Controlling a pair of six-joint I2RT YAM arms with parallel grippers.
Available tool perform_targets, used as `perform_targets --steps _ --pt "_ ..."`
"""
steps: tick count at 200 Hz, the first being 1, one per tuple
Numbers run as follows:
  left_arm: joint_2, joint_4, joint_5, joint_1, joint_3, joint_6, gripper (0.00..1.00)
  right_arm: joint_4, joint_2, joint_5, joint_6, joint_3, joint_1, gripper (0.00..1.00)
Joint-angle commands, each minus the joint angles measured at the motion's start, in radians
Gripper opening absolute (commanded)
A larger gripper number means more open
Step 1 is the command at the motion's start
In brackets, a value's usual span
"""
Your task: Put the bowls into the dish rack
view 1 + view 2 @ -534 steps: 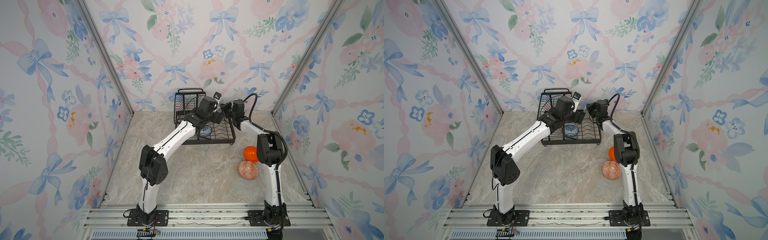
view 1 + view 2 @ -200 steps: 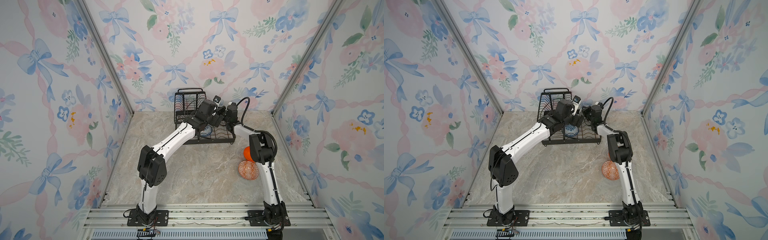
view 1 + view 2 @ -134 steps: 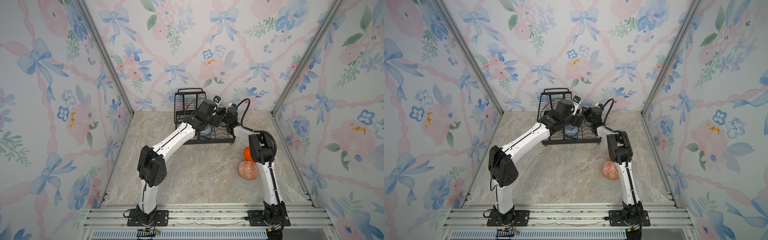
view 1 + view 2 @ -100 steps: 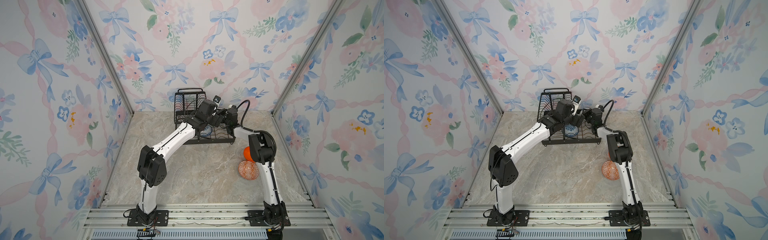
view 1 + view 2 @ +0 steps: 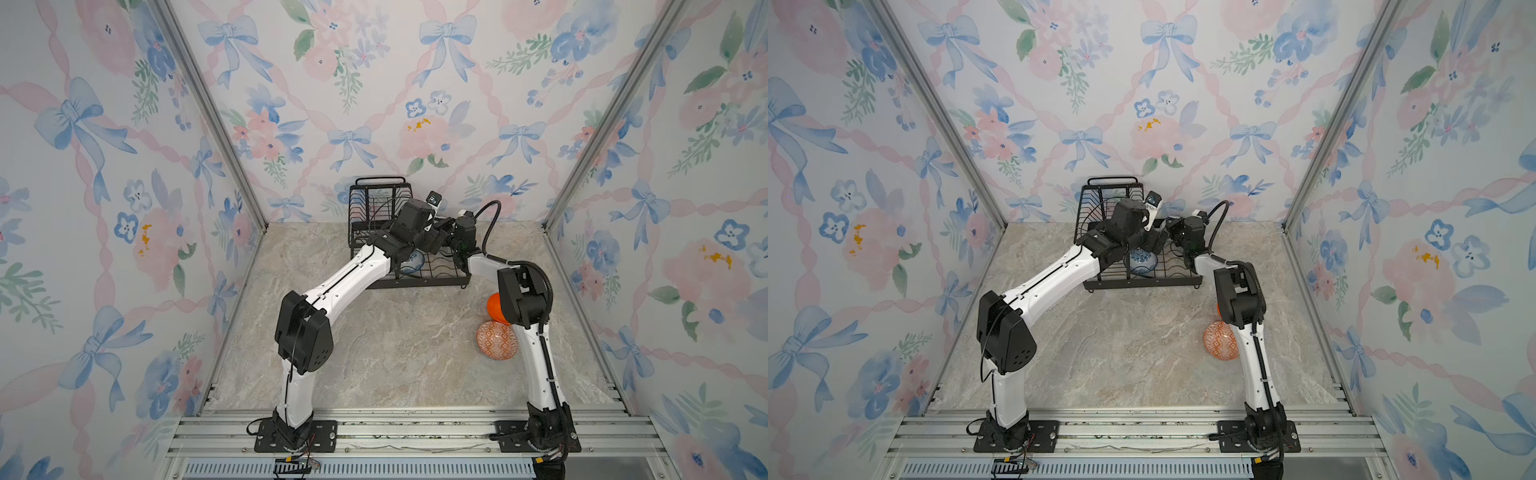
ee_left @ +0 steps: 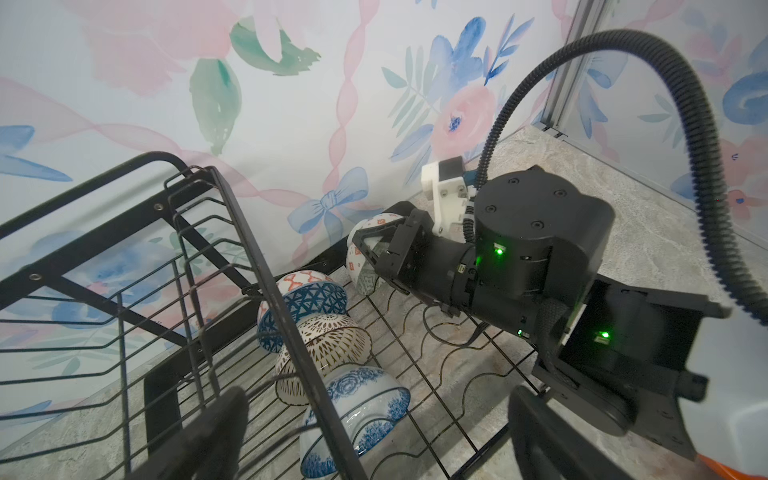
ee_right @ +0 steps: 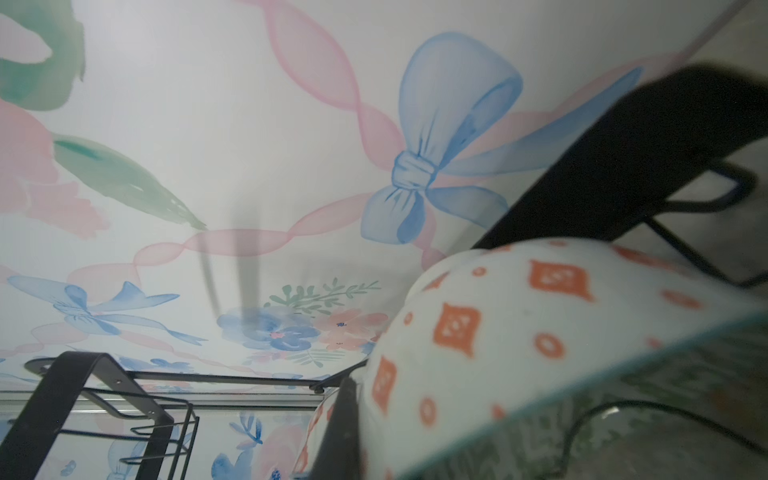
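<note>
The black wire dish rack (image 5: 415, 285) (image 5: 1142, 285) stands at the back wall. In the left wrist view its lower tray (image 6: 453, 374) holds a dark-blue geometric bowl (image 6: 305, 301), a brown-patterned bowl (image 6: 332, 345) and a blue-white floral bowl (image 6: 361, 409) on edge in a row. My left gripper (image 6: 374, 444) (image 5: 434, 245) hangs open high over the rack. My right gripper (image 6: 382, 249) (image 7: 365, 432) is shut on the rim of a white bowl (image 6: 359, 257) (image 7: 519, 324) with orange marks outside and green pattern inside, low over the tray's far end.
A plain orange bowl (image 5: 493, 305) and an orange-white patterned bowl (image 5: 496, 340) (image 5: 1221, 340) sit on the marble floor to the right, beside my right arm's elbow (image 5: 521, 297). The rack's raised basket (image 5: 376, 208) and the back wall are close to both wrists.
Since the earliest frames my right arm has moved down, bringing its bowl lower over the rack's tray. Over the last second both arms have barely moved.
</note>
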Motion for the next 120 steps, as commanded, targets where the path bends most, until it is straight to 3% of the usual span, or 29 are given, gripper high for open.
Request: perform_targets --steps 1,120 --pt "0.003 0.002 0.014 0.003 0.009 -0.019 0.98 0.000 -0.033 -0.004 0.018 -0.024 0.000 0.07" --pt "-0.022 0.000 -0.016 0.003 -0.017 -0.004 0.98 -0.038 -0.058 0.002 0.034 -0.043 -0.002 0.14"
